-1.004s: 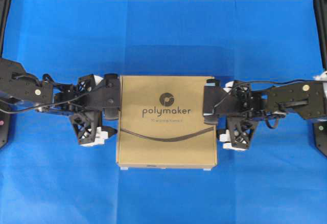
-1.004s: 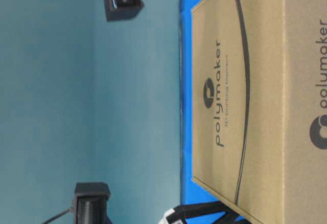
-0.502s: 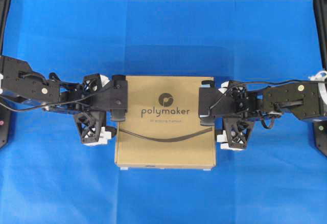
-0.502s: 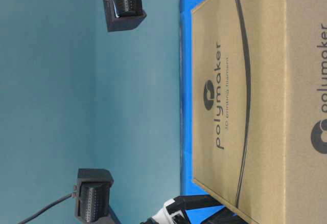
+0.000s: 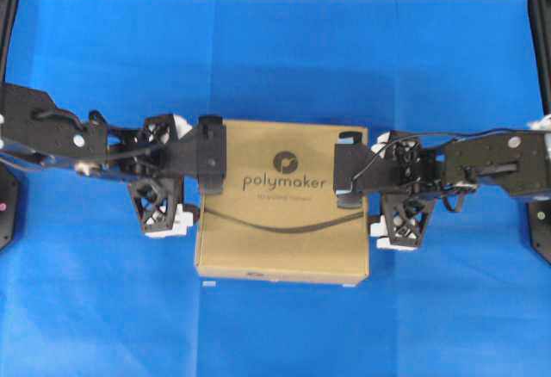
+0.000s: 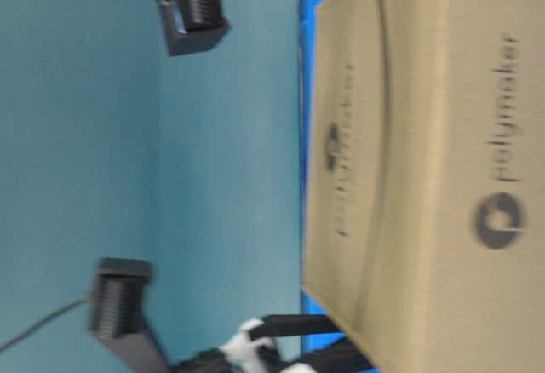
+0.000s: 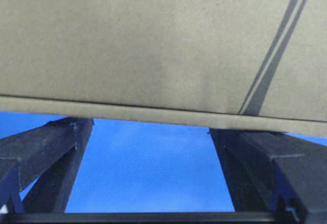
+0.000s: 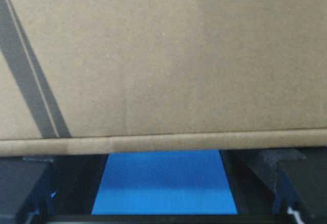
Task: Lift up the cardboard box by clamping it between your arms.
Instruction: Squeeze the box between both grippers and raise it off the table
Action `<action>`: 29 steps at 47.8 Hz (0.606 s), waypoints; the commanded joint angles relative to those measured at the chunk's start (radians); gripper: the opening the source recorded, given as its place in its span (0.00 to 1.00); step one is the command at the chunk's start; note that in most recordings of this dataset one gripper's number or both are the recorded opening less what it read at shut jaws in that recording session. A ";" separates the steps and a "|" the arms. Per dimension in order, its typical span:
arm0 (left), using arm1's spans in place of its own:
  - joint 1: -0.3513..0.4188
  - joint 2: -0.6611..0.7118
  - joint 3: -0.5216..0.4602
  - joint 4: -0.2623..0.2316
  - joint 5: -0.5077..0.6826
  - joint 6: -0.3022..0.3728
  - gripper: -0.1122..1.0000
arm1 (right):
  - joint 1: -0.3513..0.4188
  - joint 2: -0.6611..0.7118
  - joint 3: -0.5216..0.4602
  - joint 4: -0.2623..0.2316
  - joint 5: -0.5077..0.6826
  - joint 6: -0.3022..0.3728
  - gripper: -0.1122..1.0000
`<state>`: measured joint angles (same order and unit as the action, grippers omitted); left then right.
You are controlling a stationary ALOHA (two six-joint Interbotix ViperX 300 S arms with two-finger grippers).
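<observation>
Blue cloth (image 5: 275,58) spreads under me; my left gripper (image 5: 182,186) and right gripper (image 5: 386,194), jaws spread wide, press opposite sides of the cardboard box (image 5: 282,239).

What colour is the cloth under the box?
Bright blue. The cloth under the cardboard box shows best in the overhead view.

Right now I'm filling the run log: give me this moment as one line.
stage: clamp | box: between both arms | left tool: open, at box's left side | right tool: open, at right side | cloth: blue
</observation>
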<state>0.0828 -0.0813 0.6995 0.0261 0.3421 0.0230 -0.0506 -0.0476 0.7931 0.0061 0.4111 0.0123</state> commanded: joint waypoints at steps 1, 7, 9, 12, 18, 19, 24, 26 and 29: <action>0.000 -0.066 -0.089 -0.005 0.041 -0.005 0.91 | -0.012 -0.075 -0.071 0.005 0.046 0.009 1.00; 0.005 -0.115 -0.126 -0.005 0.112 -0.005 0.91 | -0.017 -0.143 -0.109 0.003 0.124 0.011 1.00; 0.003 -0.130 -0.138 -0.005 0.137 -0.005 0.91 | -0.017 -0.164 -0.126 0.005 0.153 0.012 1.00; 0.003 -0.147 -0.153 -0.005 0.167 -0.006 0.91 | -0.017 -0.192 -0.158 0.005 0.207 0.012 1.00; 0.000 -0.173 -0.198 -0.005 0.244 -0.008 0.91 | -0.017 -0.225 -0.244 0.009 0.347 0.014 1.00; 0.000 -0.178 -0.206 -0.005 0.256 -0.008 0.91 | -0.017 -0.229 -0.256 0.009 0.365 0.014 1.00; 0.000 -0.193 -0.270 -0.005 0.331 -0.006 0.91 | -0.017 -0.233 -0.319 0.009 0.454 0.014 1.00; 0.000 -0.199 -0.295 -0.005 0.356 -0.006 0.91 | -0.017 -0.233 -0.342 0.009 0.483 0.012 1.00; 0.000 -0.206 -0.333 -0.005 0.396 -0.005 0.91 | -0.015 -0.233 -0.376 0.009 0.520 0.012 1.00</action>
<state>0.0813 -0.2654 0.4755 0.0276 0.7348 0.0307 -0.0552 -0.2730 0.5200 0.0077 0.9173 0.0092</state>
